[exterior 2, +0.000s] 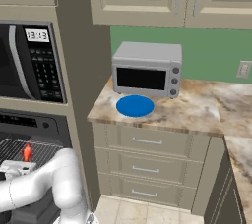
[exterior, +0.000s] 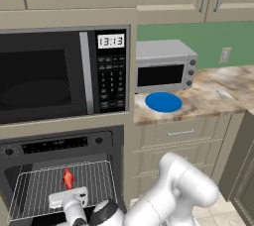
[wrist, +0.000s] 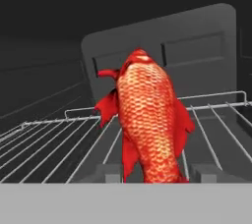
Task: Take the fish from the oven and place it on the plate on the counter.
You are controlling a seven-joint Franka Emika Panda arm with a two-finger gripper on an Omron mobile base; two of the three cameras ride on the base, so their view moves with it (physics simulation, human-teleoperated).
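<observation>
The red-orange fish (exterior: 68,178) is held by my gripper above the wire rack (exterior: 34,188) inside the open black oven (exterior: 59,144), tail toward me. My gripper (exterior: 68,190) reaches into the oven from the front. In the hand view the fish (wrist: 147,120) fills the middle and my gripper (wrist: 157,173) has one grey tip against each side of its tail end. The right base view shows the fish (exterior 2: 27,152) just above my gripper (exterior 2: 20,165). The blue plate (exterior: 163,102) (exterior 2: 135,105) sits bare on the marbled counter (exterior: 218,91) (exterior 2: 197,112), up and to the right of the oven.
A black microwave (exterior: 49,76) sits directly above the oven. A silver toaster oven (exterior: 163,66) (exterior 2: 147,70) stands just behind the plate. Cream drawers (exterior 2: 147,142) lie under the counter, and the oven's dark back wall (wrist: 197,36) is close behind the fish.
</observation>
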